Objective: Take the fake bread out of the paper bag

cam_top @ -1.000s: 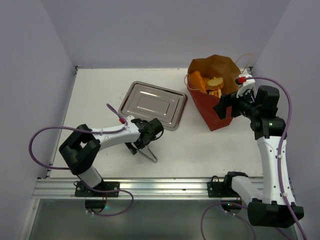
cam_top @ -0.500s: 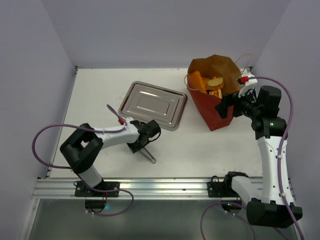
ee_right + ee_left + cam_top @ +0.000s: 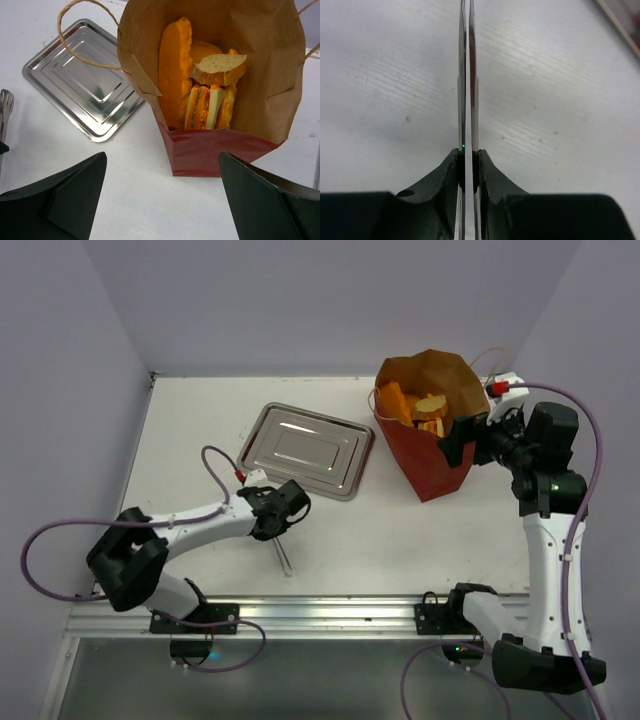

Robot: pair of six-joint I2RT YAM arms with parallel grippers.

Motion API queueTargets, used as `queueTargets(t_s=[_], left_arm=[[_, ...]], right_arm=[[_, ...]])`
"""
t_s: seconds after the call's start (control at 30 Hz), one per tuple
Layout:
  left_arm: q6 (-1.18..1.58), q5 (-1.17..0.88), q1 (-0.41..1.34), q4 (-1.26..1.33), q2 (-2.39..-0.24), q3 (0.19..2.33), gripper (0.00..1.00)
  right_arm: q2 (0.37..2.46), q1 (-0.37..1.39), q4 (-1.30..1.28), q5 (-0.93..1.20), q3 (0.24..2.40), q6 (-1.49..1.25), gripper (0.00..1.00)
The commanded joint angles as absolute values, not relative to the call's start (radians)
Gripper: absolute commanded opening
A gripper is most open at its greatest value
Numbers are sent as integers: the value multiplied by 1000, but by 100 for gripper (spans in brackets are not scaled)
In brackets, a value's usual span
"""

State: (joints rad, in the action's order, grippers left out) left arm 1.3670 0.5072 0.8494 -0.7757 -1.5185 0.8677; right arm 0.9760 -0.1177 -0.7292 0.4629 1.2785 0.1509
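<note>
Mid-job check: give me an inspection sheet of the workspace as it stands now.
Surface: white table, faintly scuffed.
Job's things: paper bag upright, open; fake bread inside, none seen outside.
Clutter: metal tray bare, left of bag.
Grippers: left gripper shut on metal tongs; right gripper open, close to bag's right side.
Cables: purple cables loop off both arms, clear of bag.
Surroundings: pale walls; rail at near edge.

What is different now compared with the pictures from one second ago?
The left gripper, shut on the metal tongs, shifted left and slightly nearer, its elbow swinging far left. The open right gripper moved slightly right and farther back by the paper bag. The fake bread, the bag and the steel tray stayed put.
</note>
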Motion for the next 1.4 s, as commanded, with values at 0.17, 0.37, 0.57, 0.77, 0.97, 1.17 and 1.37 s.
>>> queueTargets(t_s=[0.17, 0.37, 0.57, 0.77, 0.97, 1.17, 1.37], left_arm=[[834, 418, 845, -433, -1145, 755, 5], [681, 181, 816, -255, -991, 732, 22], [652, 37, 790, -190, -997, 758, 39], [661, -61, 753, -117, -1025, 746, 49], [681, -129, 729, -45, -1031, 703, 52], [689, -156, 716, -21, -1020, 675, 54], [684, -182, 710, -18, -986, 650, 53]], right_arm=[[1025, -121, -779, 471, 1394, 138, 99], [1072, -121, -795, 471, 1479, 88, 99], [1127, -121, -802, 443, 1549, 48, 99], [1163, -124, -802, 416, 1575, 25, 99], [1177, -133, -801, 403, 1565, 18, 99], [1181, -153, -798, 382, 1551, -20, 99], [1224, -196, -795, 339, 1591, -64, 99]])
